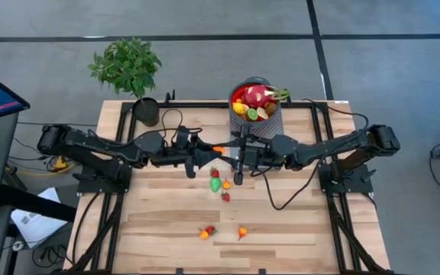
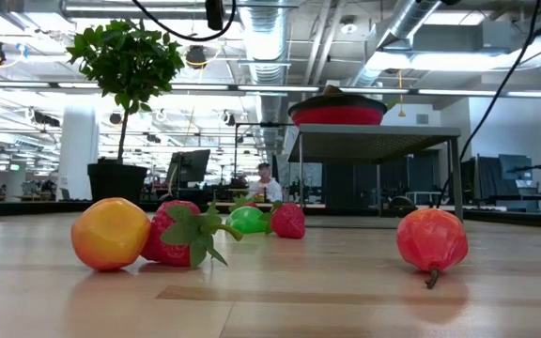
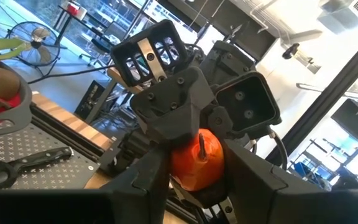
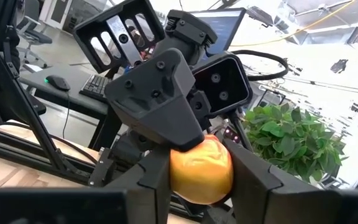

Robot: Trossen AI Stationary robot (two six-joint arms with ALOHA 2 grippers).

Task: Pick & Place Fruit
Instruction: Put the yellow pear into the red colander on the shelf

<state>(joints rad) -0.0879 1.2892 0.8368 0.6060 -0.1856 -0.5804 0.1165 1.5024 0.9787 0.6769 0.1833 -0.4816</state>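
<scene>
Grippers meet mid-table: left gripper (image 1: 214, 150) and right gripper (image 1: 224, 150) both pinch the same orange fruit (image 1: 218, 150), jaws narrowly parted around it, above scattered fruit.

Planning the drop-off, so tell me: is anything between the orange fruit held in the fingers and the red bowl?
Nothing visible blocks it. The orange fruit is up in the air, with open space back to the raised bowl.
</scene>
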